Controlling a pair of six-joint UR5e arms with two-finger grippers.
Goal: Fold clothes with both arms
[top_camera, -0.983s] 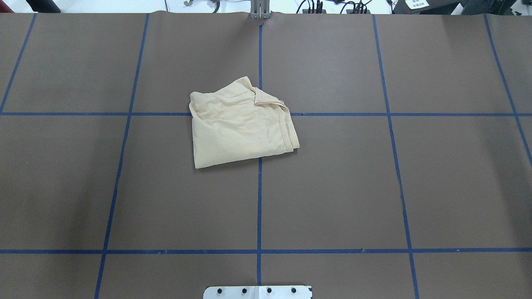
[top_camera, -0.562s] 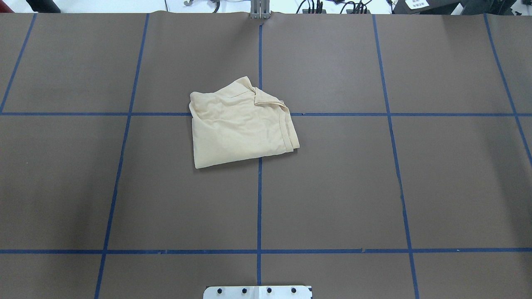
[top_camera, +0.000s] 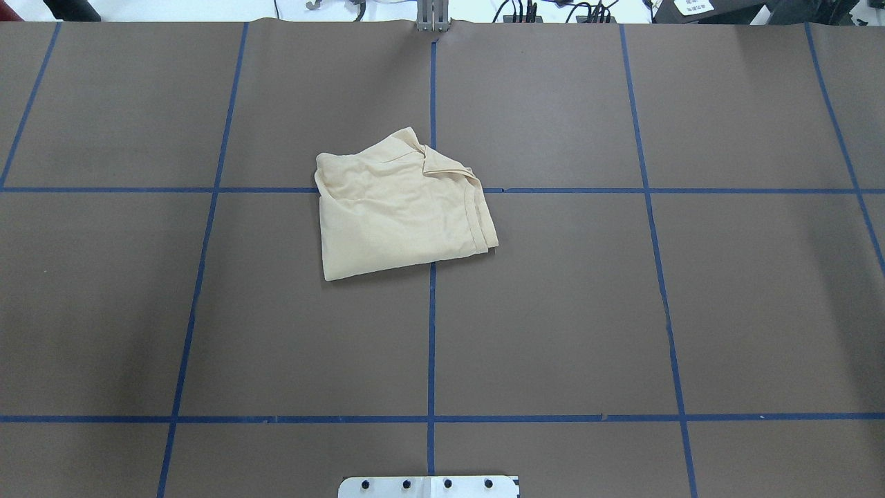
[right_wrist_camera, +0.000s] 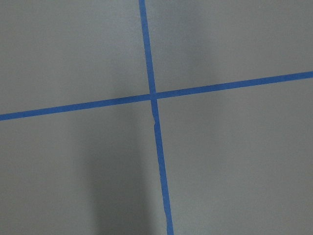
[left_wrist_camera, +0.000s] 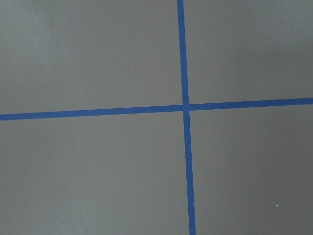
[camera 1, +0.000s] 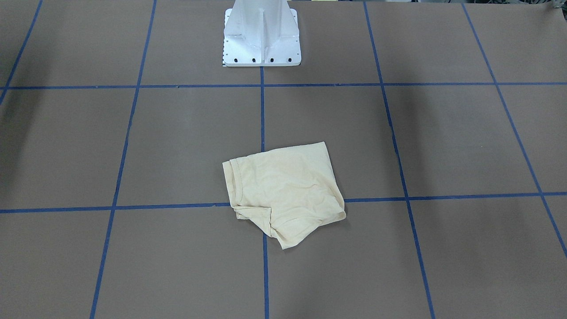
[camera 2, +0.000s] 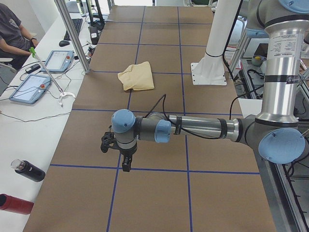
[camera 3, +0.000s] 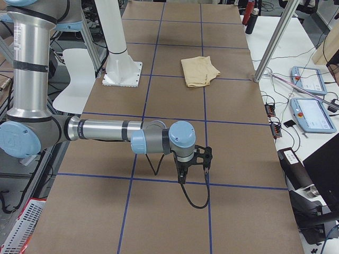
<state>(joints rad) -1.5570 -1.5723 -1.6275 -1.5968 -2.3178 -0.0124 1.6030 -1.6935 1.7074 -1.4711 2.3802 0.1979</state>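
The clothes (top_camera: 401,207) are one pale cream shirt lying folded into a rough square a little left of the table's middle; the same bundle shows as clothes (camera 1: 283,190), clothes (camera 2: 136,76) and clothes (camera 3: 199,70). No print shows on the upturned side. Neither arm touches it. The left arm (camera 2: 193,128) stretches low over the table's left end, its left gripper (camera 2: 126,165) pointing down far from the shirt. The right arm (camera 3: 106,129) does the same at the right end with its right gripper (camera 3: 183,177). Both grippers are open.
Brown table cover (top_camera: 553,311) with a blue tape grid (top_camera: 431,346). White pedestal base (camera 1: 261,33) at the robot's edge. A person (camera 2: 12,34), tablets (camera 2: 30,88) and bottles (camera 2: 26,170) occupy a white side bench. Both wrist views show only bare cover with a tape cross (left_wrist_camera: 185,107).
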